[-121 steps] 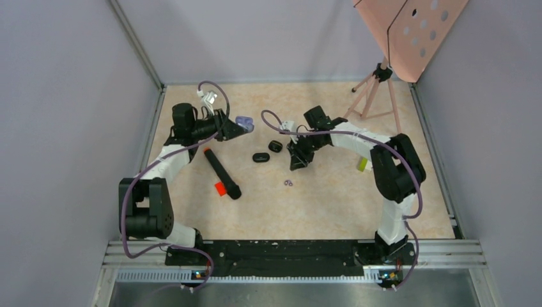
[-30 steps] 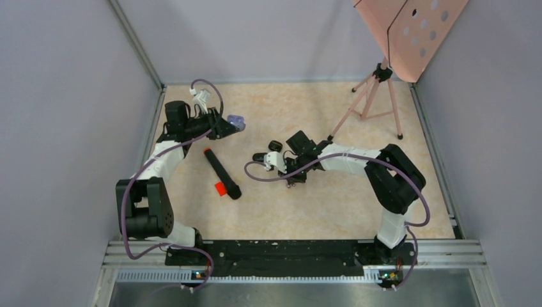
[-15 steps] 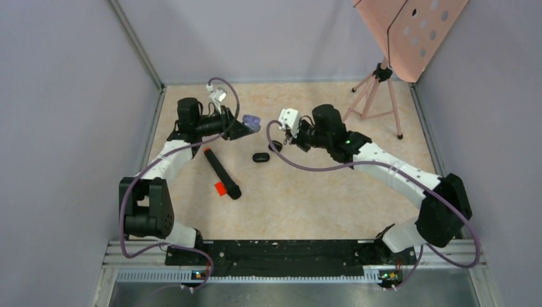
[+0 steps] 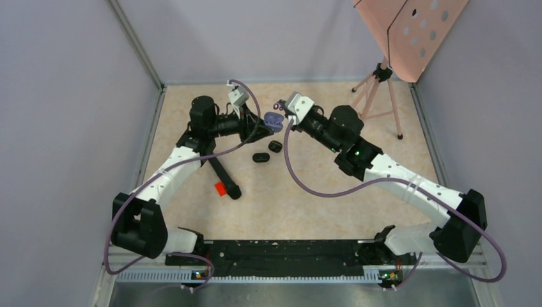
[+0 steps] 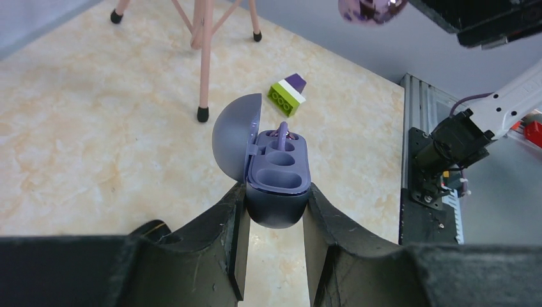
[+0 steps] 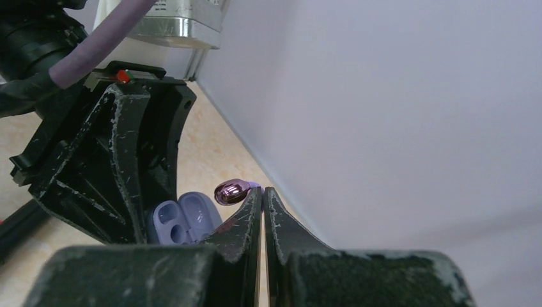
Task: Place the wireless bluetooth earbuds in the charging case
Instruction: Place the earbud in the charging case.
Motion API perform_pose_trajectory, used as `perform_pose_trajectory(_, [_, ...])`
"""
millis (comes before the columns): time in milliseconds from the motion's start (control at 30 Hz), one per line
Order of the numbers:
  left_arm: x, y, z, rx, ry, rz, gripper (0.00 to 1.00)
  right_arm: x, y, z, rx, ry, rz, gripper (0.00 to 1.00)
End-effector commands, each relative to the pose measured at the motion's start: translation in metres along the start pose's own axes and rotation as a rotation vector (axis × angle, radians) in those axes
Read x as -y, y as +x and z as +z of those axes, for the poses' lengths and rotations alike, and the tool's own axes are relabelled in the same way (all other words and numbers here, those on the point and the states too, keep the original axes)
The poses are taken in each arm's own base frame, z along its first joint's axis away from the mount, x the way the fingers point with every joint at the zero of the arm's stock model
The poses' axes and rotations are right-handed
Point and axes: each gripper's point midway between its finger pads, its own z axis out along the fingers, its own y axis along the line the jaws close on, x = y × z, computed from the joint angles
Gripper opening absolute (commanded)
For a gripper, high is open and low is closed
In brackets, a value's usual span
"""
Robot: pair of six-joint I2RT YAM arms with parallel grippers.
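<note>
2 arms reach out from the near edge of the table (image 4: 319,204) and meet over its far half. Nearest the bases lies a black microphone (image 4: 224,179) with a red piece. Just beyond it sit 2 black oval pieces (image 4: 260,157), too small here to tell whether they are cases or buds.

Past those, the left gripper (image 5: 276,192) is clamped narrow on the lower body of the purple charging case (image 5: 278,173). It holds the case off the table with the lid swung open and the wells facing up. 1 purple piece stands up at the case's far end, probably a bud already seated, and the nearer well looks bare.

The right gripper (image 6: 262,192) is pinched all but closed, with 1 glossy purple earbud (image 6: 231,191) caught at the very tips, just above and beside the open case. The earbud looks very light, hard and slick, so a tip pinch across its rounded body is the only hold available, and it could squirt out under a sideways nudge. The case looks like a rigid shell, best gripped on its flanks below the hinge, as it is now.

Farthest off are a green and purple block (image 5: 287,96) and a pink tripod (image 4: 374,96).
</note>
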Motion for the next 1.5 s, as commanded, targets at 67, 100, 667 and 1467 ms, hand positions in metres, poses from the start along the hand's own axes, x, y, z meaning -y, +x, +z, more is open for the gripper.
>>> perform_pose_trajectory(67, [0.016,-0.047,-0.005,0.101,0.004,0.141,0.0,0.0,-0.033,-0.004,0.099,0.051,-0.004,0.0])
perform_pose_trajectory(100, [0.018,-0.049,-0.005,0.107,0.009,0.14,0.0,-0.003,-0.032,-0.004,0.105,0.048,-0.002,0.0])
perform_pose_trajectory(667, [0.044,-0.075,-0.011,0.176,0.066,0.121,0.0,-0.014,-0.034,0.003,0.177,0.131,-0.016,0.0])
perform_pose_trajectory(1467, [0.051,-0.09,-0.013,0.206,0.075,0.133,0.0,-0.031,-0.02,0.015,0.16,0.077,-0.026,0.0])
